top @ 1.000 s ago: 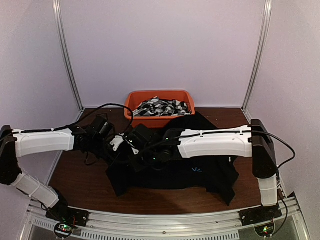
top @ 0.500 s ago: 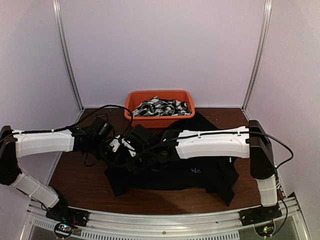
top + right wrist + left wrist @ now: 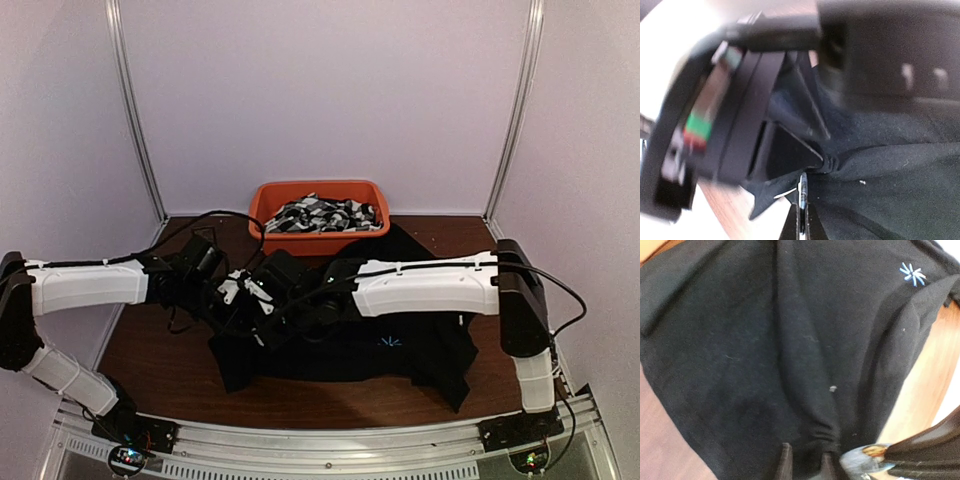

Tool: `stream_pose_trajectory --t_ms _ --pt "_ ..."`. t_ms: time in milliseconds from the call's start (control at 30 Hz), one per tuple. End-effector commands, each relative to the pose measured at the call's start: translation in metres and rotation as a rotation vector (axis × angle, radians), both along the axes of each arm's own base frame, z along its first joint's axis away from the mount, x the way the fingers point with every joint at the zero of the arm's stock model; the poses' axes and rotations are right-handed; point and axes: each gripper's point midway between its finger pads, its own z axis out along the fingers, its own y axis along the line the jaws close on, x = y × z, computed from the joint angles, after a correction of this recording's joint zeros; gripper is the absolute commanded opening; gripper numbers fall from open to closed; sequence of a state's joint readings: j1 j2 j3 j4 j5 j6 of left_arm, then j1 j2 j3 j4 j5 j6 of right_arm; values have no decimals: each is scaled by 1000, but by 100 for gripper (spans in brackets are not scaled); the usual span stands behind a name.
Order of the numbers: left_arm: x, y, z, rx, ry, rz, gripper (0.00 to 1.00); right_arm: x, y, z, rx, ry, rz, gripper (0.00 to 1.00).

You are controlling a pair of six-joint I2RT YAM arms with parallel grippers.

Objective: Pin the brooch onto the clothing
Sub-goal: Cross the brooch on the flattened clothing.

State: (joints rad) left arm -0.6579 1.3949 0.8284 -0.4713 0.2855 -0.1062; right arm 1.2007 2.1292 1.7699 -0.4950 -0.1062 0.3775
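The clothing (image 3: 425,350), a black shirt with a light-blue starburst (image 3: 912,274), lies spread on the table. In the left wrist view my left gripper (image 3: 806,465) is letting go of a bunched fold of it, the fingers (image 3: 785,462) standing narrowly apart around the fold. My right gripper (image 3: 801,226) is shut on the brooch (image 3: 801,192), seen edge-on just beside the left gripper's dark finger. From the left wrist the brooch (image 3: 864,460) shows as a round bluish-silver disc with a gold spot, right of the bunched fold at the shirt's edge. From above, the left gripper (image 3: 238,300) and right gripper (image 3: 263,312) meet over the shirt's left part.
An orange bin (image 3: 262,200) of black-and-white patterned fabrics stands at the back, behind the shirt. Brown table (image 3: 160,360) shows left of the shirt and along its front edge. The right arm (image 3: 425,285) stretches across the shirt. Metal frame posts stand at both back corners.
The right arm has edged slightly left toward the left gripper, and the shirt's left part has shifted a little with it. The left arm has hardly moved.
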Motion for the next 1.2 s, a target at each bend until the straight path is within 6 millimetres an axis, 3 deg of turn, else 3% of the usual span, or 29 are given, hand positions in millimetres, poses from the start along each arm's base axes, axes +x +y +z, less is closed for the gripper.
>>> stream_pose_trajectory --t_ms 0,167,367,700,1000,1167 --pt "40 -25 62 -157 -243 -6 32 -16 -23 -14 -56 102 38 0" --pt "42 -22 69 -151 -274 7 44 -6 -39 -16 -70 104 18 0" --pt "41 -20 76 -154 -300 1 60 -11 -48 -27 -62 174 36 0" --pt "38 -12 83 -140 -335 -3 97 -10 -58 -11 78 289 101 0" --pt "48 7 63 -3 -290 92 98 -15 -51 0 175 360 171 0" --pt "43 5 84 -79 -341 54 98 -7 -51 -5 224 418 179 0"
